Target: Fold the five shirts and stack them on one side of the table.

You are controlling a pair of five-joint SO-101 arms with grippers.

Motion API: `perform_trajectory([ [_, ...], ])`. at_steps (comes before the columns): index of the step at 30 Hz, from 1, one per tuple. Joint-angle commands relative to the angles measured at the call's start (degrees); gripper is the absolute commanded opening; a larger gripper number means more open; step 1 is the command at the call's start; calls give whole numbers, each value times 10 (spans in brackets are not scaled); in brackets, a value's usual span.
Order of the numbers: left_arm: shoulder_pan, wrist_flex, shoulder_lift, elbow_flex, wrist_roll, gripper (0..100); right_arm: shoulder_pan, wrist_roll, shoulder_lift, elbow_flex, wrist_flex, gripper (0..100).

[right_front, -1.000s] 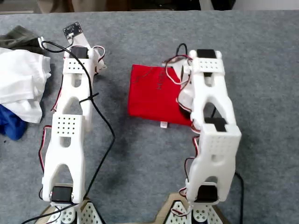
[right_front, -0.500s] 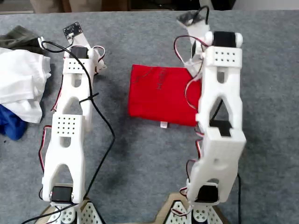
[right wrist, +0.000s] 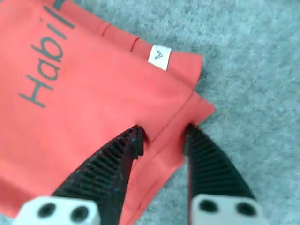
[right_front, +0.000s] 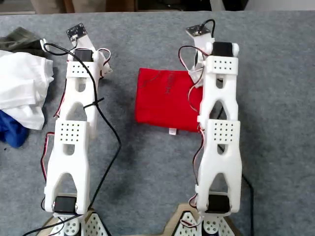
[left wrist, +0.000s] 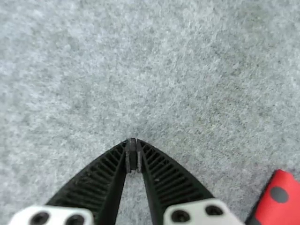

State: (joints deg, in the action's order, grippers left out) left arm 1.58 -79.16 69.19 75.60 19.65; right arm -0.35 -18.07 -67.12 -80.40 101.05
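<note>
At the far left edge of the grey tabletop (right_front: 147, 187) lies an unfolded heap: an olive shirt (right_front: 19, 38) at the back, a white shirt (right_front: 22, 88) spread over the middle, and a blue shirt (right_front: 11, 130) poking out at the near side. Just beside the heap the left arm (right_front: 74, 123) stretches away from its base. In its wrist view the left end effector (left wrist: 132, 159) is clenched, tips pressed together with nothing between them, over bare tabletop. Between the two arms lies the red shirt (right_front: 165, 101), folded into a neat rectangle, its right edge tucked beneath the right arm (right_front: 219, 123). The right end effector (right wrist: 161, 140) is released, its two fingers spread over a hemmed corner of the red shirt, near a small white tag (right wrist: 159, 57); whether they touch the cloth cannot be told.
</note>
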Motion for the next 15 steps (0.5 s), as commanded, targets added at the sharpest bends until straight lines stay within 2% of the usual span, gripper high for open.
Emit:
perform_trajectory([
  [1,1,4,-7,32,2,19,-6,5,2,-30,-1,19],
  [15,1,4,-7,30,2,19,-7,4,29,-28,-114,5],
])
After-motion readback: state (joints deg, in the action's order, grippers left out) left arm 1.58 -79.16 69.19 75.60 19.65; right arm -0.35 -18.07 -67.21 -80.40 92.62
